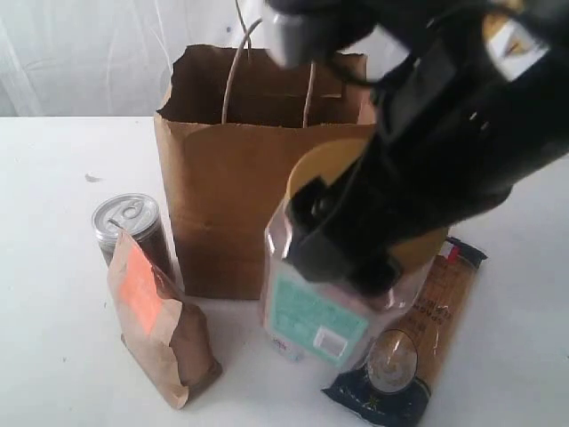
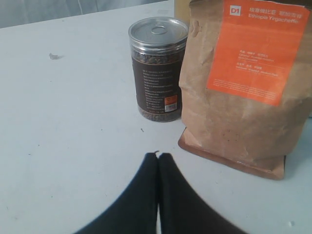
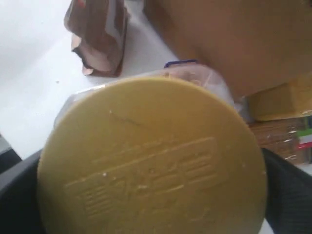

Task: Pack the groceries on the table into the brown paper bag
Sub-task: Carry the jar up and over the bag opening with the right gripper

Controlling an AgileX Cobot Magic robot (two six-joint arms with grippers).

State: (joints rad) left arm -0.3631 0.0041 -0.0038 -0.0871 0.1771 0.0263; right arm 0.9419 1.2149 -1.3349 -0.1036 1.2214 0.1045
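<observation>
The brown paper bag (image 1: 222, 178) stands open at the back of the table (image 1: 53, 267). My right gripper (image 1: 342, 258) comes down from above and is wide open around the yellow-lidded clear jar (image 1: 311, 320). The jar tilts just in front of the bag. Its lid (image 3: 151, 156) fills the right wrist view, with a dark finger at each side. The long pasta packet (image 1: 436, 329) lies to the right of the jar. The silver-topped can (image 2: 158, 68) and the kraft pouch (image 2: 243, 83) stand left of the bag. My left gripper (image 2: 158, 156) is shut and empty, well above the table before them.
The bag's two handles (image 1: 233, 76) stick up over its open mouth. My right arm (image 1: 462, 107) covers the upper right of the exterior view and hides part of the bag's rim. White table shows on the far left.
</observation>
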